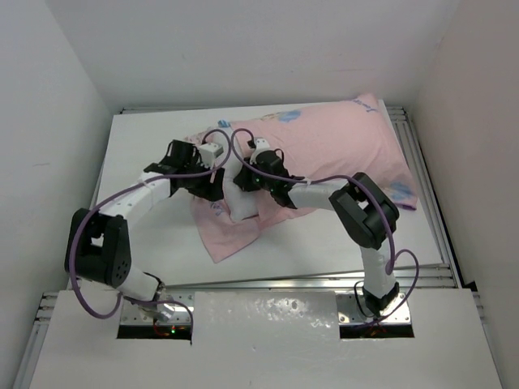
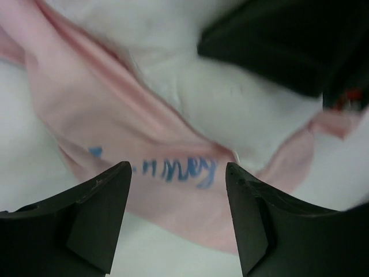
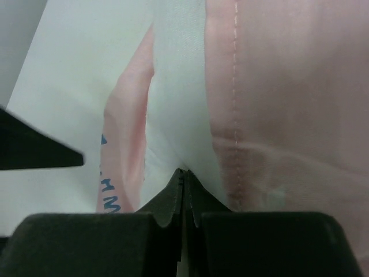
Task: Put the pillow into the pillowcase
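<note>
Left gripper (image 2: 179, 173) hangs open and empty, the pillowcase (image 2: 115, 115) hem just ahead. Right gripper (image 3: 183, 173) is closed, tips against the pillow (image 3: 179, 86). Only overhead shows the pillow mostly sheathed beyond both.

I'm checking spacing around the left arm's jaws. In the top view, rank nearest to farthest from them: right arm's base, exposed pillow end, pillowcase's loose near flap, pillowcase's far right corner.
1. Exposed pillow end, just beside them.
2. Pillowcase's loose near flap, toward the bases.
3. Pillowcase's far right corner, at the back.
4. Right arm's base, near edge, right.
</note>
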Controlling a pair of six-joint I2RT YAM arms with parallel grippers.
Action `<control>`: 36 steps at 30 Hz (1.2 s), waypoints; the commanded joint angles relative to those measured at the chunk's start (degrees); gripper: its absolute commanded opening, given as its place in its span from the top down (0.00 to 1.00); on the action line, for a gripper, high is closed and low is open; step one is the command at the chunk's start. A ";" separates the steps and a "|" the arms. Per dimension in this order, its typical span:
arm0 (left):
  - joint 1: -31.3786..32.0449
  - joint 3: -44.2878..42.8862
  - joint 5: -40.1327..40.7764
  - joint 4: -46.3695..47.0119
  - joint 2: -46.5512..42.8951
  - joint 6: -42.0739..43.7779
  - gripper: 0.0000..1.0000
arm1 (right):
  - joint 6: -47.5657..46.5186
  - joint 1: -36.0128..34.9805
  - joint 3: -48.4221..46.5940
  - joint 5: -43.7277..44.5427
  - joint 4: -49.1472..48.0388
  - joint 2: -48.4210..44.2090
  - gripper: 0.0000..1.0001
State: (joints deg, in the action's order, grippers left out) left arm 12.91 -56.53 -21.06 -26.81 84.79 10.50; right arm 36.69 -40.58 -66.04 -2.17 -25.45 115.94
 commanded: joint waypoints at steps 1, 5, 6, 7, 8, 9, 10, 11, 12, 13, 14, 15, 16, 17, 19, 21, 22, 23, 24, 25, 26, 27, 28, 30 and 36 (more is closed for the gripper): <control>2.03 -3.57 9.10 11.60 5.26 -4.17 0.35 | 0.76 0.15 2.06 -1.69 3.13 -0.63 1.00; 2.12 -5.60 9.98 13.35 11.44 -6.37 0.36 | 0.93 0.15 2.76 -2.57 2.43 -1.42 1.00; 2.12 -6.30 10.86 13.45 12.49 -6.46 0.37 | 0.93 0.23 3.02 -2.66 1.90 -1.77 1.00; 2.12 -6.83 11.91 13.45 14.50 -6.81 0.43 | 1.10 0.15 3.46 -2.83 1.46 -2.12 1.00; 2.12 -7.36 13.92 13.10 15.48 -6.55 0.47 | 1.19 0.23 3.81 -2.83 1.11 -2.30 1.00; 2.04 -8.15 15.07 13.01 16.01 -6.46 0.51 | 1.11 0.24 4.16 -2.92 0.67 -2.73 1.00; 2.03 -8.24 15.69 13.01 16.28 -6.46 0.55 | 1.02 0.24 4.17 -3.18 0.75 -2.82 1.00; 1.95 -8.16 15.87 13.27 16.02 -6.29 0.60 | 0.93 0.15 3.90 -3.36 1.02 -2.82 1.00; 1.95 -7.89 15.79 13.45 15.15 -6.28 0.62 | 0.76 0.23 3.90 -3.62 1.11 -2.74 1.00; 1.95 -7.72 15.09 13.54 14.53 -6.46 0.63 | 0.75 0.24 3.82 -3.80 1.02 -2.74 1.00; 1.95 -7.63 14.65 13.54 14.00 -6.55 0.63 | 0.75 0.24 3.81 -3.80 0.93 -2.65 1.00; 2.03 -7.63 14.21 13.28 13.21 -6.72 0.62 | 0.75 0.24 3.81 -3.89 0.84 -2.56 1.00; 1.95 -7.54 13.94 13.10 13.03 -6.55 0.60 | 0.75 0.24 3.81 -4.06 0.84 -2.39 1.00; 1.95 -7.10 14.38 13.10 12.94 -6.37 0.59 | 0.75 0.24 3.81 -4.24 0.58 -2.39 1.00; 1.86 -6.49 16.57 13.54 13.81 -5.15 0.58 | 0.84 0.24 3.81 -4.50 0.49 -2.38 1.00; 0.81 -6.75 15.97 11.88 15.83 -4.79 0.59 | 0.76 0.24 3.90 -4.77 0.40 -2.47 1.00; 0.37 -6.92 13.79 9.69 16.19 -4.70 0.61 | 0.58 0.24 3.82 -4.77 0.40 -2.65 1.00; -0.24 -6.84 12.89 8.97 16.19 -4.61 0.62 | 0.49 0.24 3.73 -4.77 0.75 -2.65 1.00; -0.25 -6.40 12.19 8.70 15.41 -3.92 0.62 | 0.06 0.24 3.64 -4.68 0.93 -2.65 1.00; -0.25 -5.79 12.27 9.22 14.71 -3.74 0.62 | -0.04 0.24 3.29 -4.77 1.02 -2.65 1.00; -0.25 -4.65 12.44 9.58 14.09 -3.65 0.62 | -0.04 0.24 3.11 -4.86 1.02 -2.39 1.00; -0.25 -4.46 12.62 9.67 13.21 -3.73 0.63 | 0.05 0.24 3.02 -4.86 1.02 -2.21 1.00; -0.25 -4.72 12.19 8.45 12.94 -3.91 0.64 | 0.05 0.24 2.68 -5.03 1.02 -2.12 1.00; -0.25 -5.08 10.96 7.21 11.72 -3.56 0.61 | 0.23 0.24 2.58 -5.21 1.02 -1.86 1.00; -0.25 -2.62 9.64 6.60 11.53 -2.51 0.41 | 0.40 0.32 2.85 -5.21 0.67 -2.12 1.00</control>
State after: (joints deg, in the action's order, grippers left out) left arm 13.41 -60.49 -10.66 -18.81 97.60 6.50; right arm 37.54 -40.58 -63.33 -6.74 -26.96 114.39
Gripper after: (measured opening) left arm 0.575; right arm 0.001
